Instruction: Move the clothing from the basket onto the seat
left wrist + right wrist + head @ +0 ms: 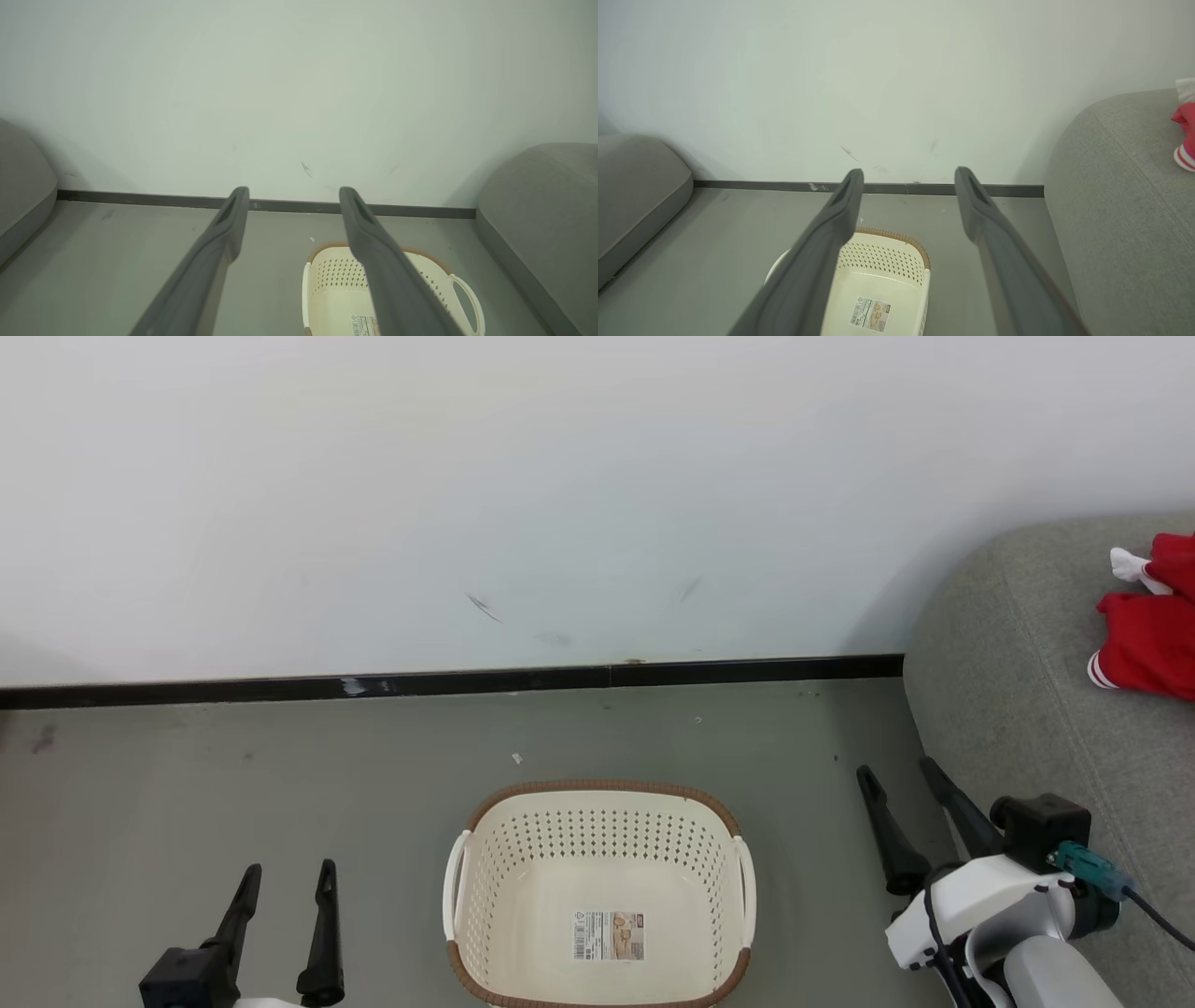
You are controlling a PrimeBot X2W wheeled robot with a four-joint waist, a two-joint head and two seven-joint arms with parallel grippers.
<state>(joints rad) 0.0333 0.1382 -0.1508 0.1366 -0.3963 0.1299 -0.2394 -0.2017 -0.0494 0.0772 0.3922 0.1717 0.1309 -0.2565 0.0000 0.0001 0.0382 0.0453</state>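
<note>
Cream-white plastic basket (pixel 597 845): perforated walls, brown woven-look rim, a white handle on each side; upright on the floor (pixel 233 784), to the right of the left gripper (pixel 289 870) and to the left of the right gripper (pixel 898 770), apart from both.
Basket contents: bare bottom in plain view, with a barcode label (pixel 609 935) stuck flat near its middle.
Red clothing (pixel 1153 644): bunched soft fabric with a white panel and a white-striped cuff; lying on the seat (pixel 1008 709), to the right of and beyond the right gripper, well apart from its fingers; partly cut off by the picture edge.
Grey-green seat: upholstered, with a rounded corner and a stitched seam; close beside the right gripper, on its right.
Left gripper pose: well above the floor, two long dark fingers (pixel 224 233) pointing toward the wall (pixel 467 476), spread wide with nothing between them.
Right gripper pose: fingers (pixel 840 210) leaning up and to the left in the head view, set wide apart with nothing between them; pale wrist housing behind, with a teal plug and a black cable (pixel 1158 915).
Black skirting (pixel 467 681): along the foot of the wall, ahead of both grippers' fingertips.
Grey cushion (pixel 23 186): rounded, at floor level, well to the left of the left gripper.
</note>
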